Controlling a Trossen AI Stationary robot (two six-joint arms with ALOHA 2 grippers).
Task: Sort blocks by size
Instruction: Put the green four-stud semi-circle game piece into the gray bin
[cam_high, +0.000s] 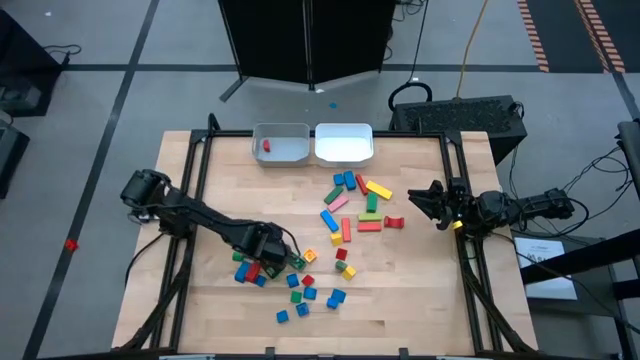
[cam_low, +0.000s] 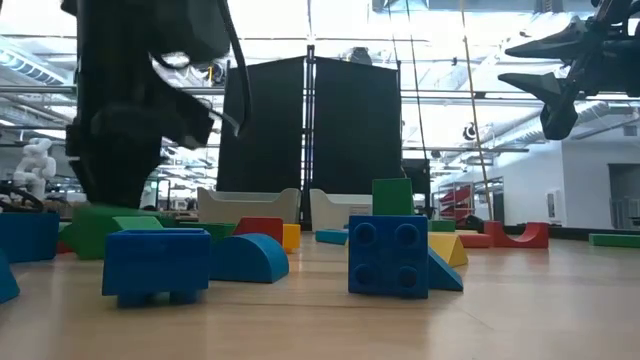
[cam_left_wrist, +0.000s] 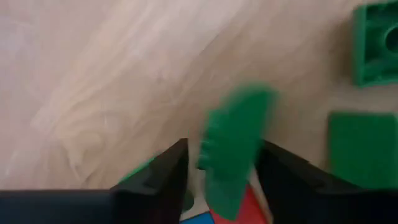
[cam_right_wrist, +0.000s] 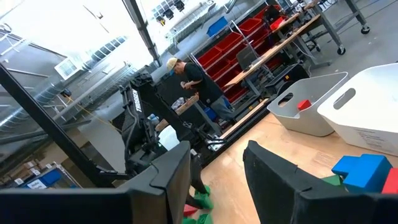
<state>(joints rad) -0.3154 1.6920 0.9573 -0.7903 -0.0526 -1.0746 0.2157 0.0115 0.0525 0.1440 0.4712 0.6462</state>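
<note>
My left gripper (cam_left_wrist: 217, 165) straddles a green block (cam_left_wrist: 233, 152), long axis running along my fingers; grip unclear; my right gripper (cam_high: 432, 203) waits open at the right edge.

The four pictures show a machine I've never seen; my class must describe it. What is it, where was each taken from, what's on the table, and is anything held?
It is a robot with two dark arms, each ending in a two-finger claw. One picture looks straight down, one level across the table, two from cameras on the wrists. Coloured blocks lie scattered on the table; two pale bins stand at its far edge, one holding a red block. The left claw is down among the blocks at a green block; whether it grips it I cannot tell. The right claw hangs open and empty near the right edge.
</note>
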